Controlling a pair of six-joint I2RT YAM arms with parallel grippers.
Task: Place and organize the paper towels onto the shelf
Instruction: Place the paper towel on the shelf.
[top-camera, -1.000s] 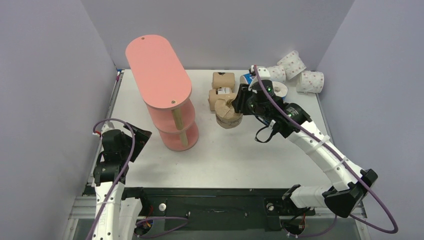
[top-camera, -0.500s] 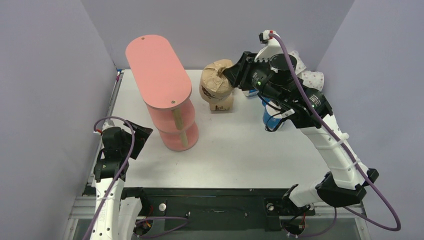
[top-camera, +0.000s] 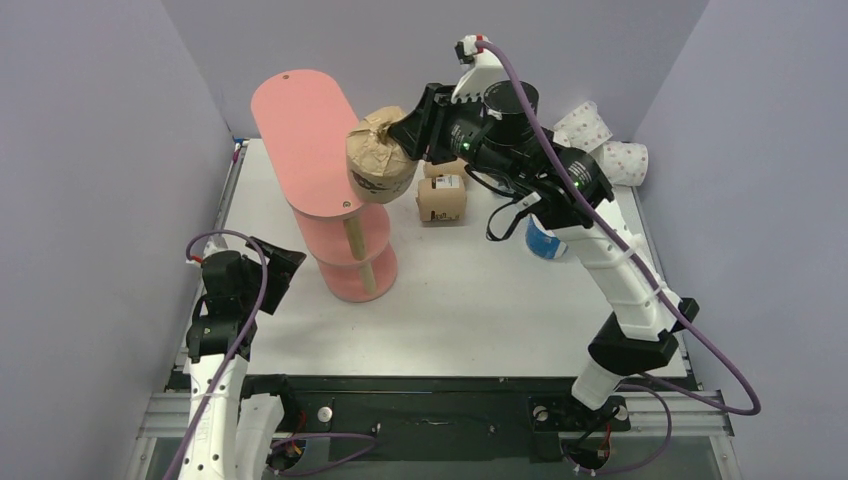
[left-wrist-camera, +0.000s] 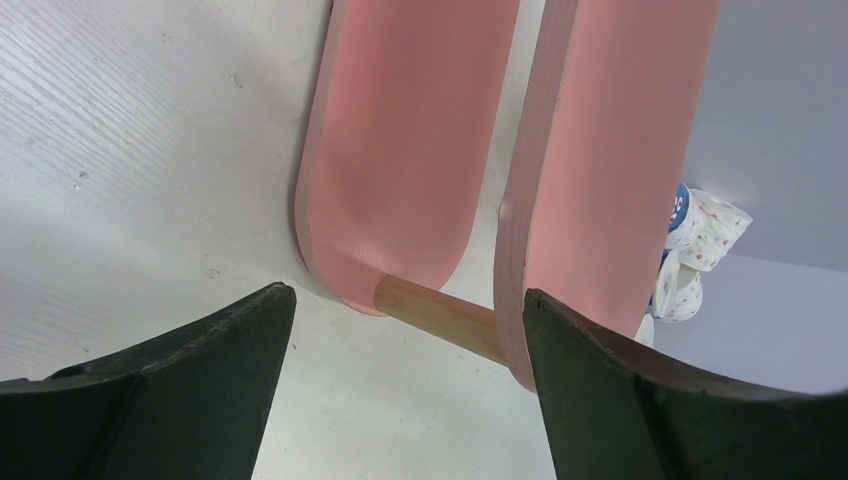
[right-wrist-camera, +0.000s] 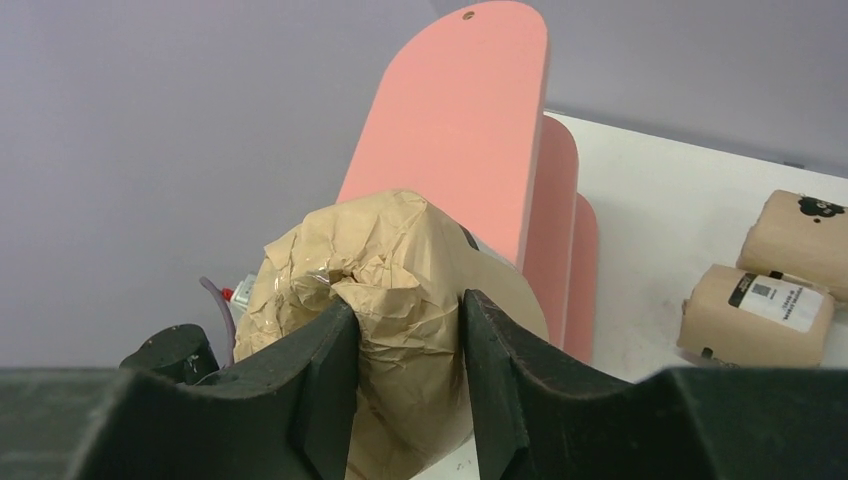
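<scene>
Right fingers (right-wrist-camera: 325, 390), clamped on 1 brown roll (top-camera: 378, 165), have lifted it beside the shelf (top-camera: 310, 120) top; left fingers (left-wrist-camera: 200, 360) stay apart.

Shelf (top-camera: 315, 135) is salmon pink all over, posts light wood. The held roll (top-camera: 378, 160) at 11 o'clock is crinkly kraft brown. The other two brown rolls (top-camera: 443, 200) on the white worktop (top-camera: 480, 300) carry black print, one with a white label. Dotted rolls (top-camera: 600, 140) at 2 o'clock are white with pink dots. Blue roll (top-camera: 540, 243) too. Walls (top-camera: 100, 150) lilac.
</scene>
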